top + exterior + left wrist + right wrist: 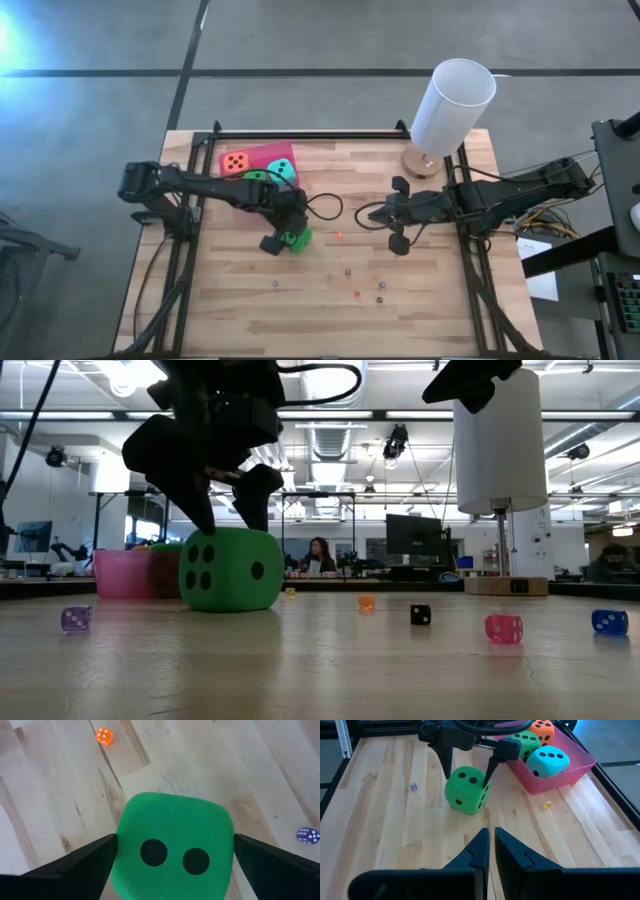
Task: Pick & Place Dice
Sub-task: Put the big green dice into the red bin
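Note:
A bright green die (466,790) rests on one face on the wooden table, left of the middle. My left gripper (469,770) comes down over it, open, with one finger at each of two opposite sides of the die (175,845). A pink tray (555,782) at the far left holds an orange die (542,730), a second green die (525,742) and a teal die (547,761). My right gripper (491,837) hangs shut and empty above the table's middle right (372,215), pointing toward the left. My left gripper's fingers (95,857) slant steeply down from above and stand close beside two opposite sides of the green die. I cannot tell whether they touch it. The die sits flat on the table.
A tall white cylinder on a round wooden base (452,105) stands at the far right corner. Several tiny coloured dice lie scattered over the near half (348,270), with one orange one (340,236) by the green die. Black frame rails (300,135) border the table.

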### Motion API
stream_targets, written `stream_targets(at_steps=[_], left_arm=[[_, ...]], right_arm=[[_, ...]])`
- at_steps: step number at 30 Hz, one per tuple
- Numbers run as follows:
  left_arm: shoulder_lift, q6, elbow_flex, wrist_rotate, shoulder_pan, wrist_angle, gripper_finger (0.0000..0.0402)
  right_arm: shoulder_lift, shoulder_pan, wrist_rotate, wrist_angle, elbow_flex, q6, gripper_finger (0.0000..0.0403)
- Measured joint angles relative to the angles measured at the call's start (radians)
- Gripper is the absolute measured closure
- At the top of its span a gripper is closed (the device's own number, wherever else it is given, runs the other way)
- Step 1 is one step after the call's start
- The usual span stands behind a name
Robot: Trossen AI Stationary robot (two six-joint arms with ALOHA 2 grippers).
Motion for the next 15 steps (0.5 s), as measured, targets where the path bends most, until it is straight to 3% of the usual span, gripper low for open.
stream_targets(at_steps=[15], left_arm=[[0.029, -0.004, 0.001, 0.019, 0.000, -0.005, 0.0002]], right_arm=[[0.000, 0.000, 0.000, 0.000, 0.000, 0.000, 0.0376]])
